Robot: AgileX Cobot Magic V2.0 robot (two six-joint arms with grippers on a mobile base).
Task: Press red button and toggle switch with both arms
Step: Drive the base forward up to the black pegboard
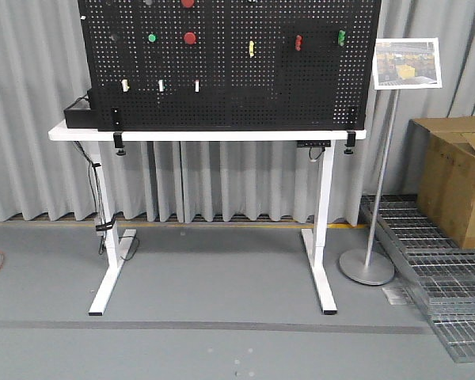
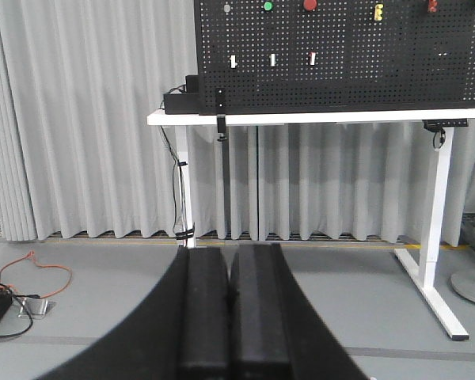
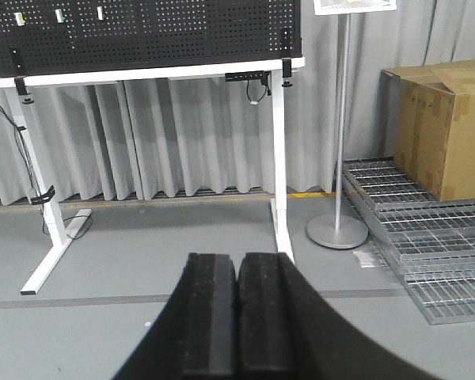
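L gripper (image 2: 230,317) & R gripper (image 3: 237,317) both w/ pads together, empty, well apart from pegboard (image 1: 245,95) on table (image 1: 222,135); red button (image 1: 189,37) in board's upper left, switch (image 2: 226,8) below it.

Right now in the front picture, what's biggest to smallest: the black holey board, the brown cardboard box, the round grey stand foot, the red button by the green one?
1. black perforated pegboard
2. brown cardboard box, cut off by the picture edge
3. round grey metal stand base
4. round red button
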